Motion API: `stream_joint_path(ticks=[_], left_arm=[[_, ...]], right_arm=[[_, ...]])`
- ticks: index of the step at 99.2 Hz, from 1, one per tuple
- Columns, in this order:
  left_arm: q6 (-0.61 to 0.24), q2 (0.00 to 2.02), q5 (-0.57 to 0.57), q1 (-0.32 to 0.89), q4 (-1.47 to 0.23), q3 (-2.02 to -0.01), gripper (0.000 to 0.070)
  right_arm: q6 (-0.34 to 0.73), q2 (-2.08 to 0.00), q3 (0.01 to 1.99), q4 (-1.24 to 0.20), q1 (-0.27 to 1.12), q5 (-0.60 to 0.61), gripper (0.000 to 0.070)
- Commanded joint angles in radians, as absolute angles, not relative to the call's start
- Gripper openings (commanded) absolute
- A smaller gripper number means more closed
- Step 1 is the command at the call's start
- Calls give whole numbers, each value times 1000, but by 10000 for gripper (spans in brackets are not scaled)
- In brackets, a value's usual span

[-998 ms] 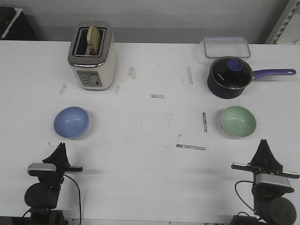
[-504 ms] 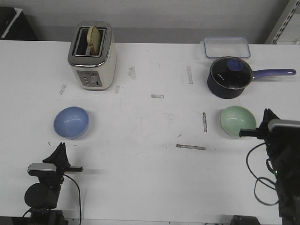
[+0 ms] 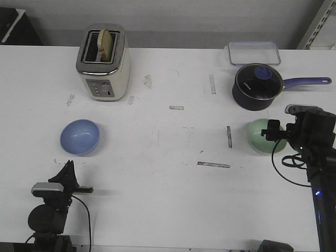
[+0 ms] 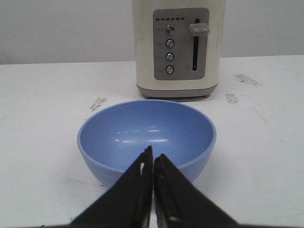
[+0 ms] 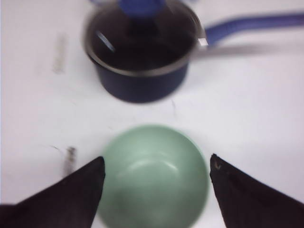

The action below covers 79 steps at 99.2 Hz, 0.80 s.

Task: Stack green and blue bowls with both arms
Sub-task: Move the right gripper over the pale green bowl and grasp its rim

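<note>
At the left edge of the table [image 3: 157, 199], the left gripper [image 3: 67, 170] sits low near the robot, its fingers pressed together to a point with no gap to speak of and nothing between them. The blue bowl [image 3: 80, 137] lies straight ahead of it, upright and open side up, apart from the tips; in the left wrist view the closed tips [image 4: 152, 164] line up on the bowl's near wall. Beyond the bowl stands the toaster [image 3: 103, 62], well behind it, so there is room to come forward.

Across the table to the right, past bare scuffed surface, the green bowl [image 3: 266, 136] sits upright just in front of the saucepan [image 3: 256, 86], near it but not touching. The right gripper [image 3: 274, 130] hangs over this bowl, partly hiding its right side in the front view. The right wrist view, somewhat blurred, shows the fingers [image 5: 71, 190] spread wide, one to each side of the bowl, with the rim lying below them and the bowl centred in the gap. The fingertips are still well above the rim.

The right arm is plainly the nearer to a grasp: its open fingers are already above the bowl, so a descent and a close look sufficient. The left must first open.
</note>
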<state>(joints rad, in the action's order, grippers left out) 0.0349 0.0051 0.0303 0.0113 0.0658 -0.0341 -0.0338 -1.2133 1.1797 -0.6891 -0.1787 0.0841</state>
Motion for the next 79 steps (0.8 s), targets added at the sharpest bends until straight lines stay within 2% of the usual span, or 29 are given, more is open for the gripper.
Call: stream_joint_path(ticks=[1,26,55,62,79], left_arm=[[33,4,32,12,77,-13,2],[33,4,32,12,77,-13,2],[33,4,32,12,76,-13,2],[33,4,32,12,76,-13,2],[33,4,32,12,76,-13,2]], right_arm=[[-86,-1253,1205,-691,-208,94,485],[-150,-1396,1204,-705,-314,134,483],[-159,-1562,1204,-670,-327,135,479],[-159,-1590,1204,-664,-326,135,420],[-159,-1632,1204,-646,-326,134,136]])
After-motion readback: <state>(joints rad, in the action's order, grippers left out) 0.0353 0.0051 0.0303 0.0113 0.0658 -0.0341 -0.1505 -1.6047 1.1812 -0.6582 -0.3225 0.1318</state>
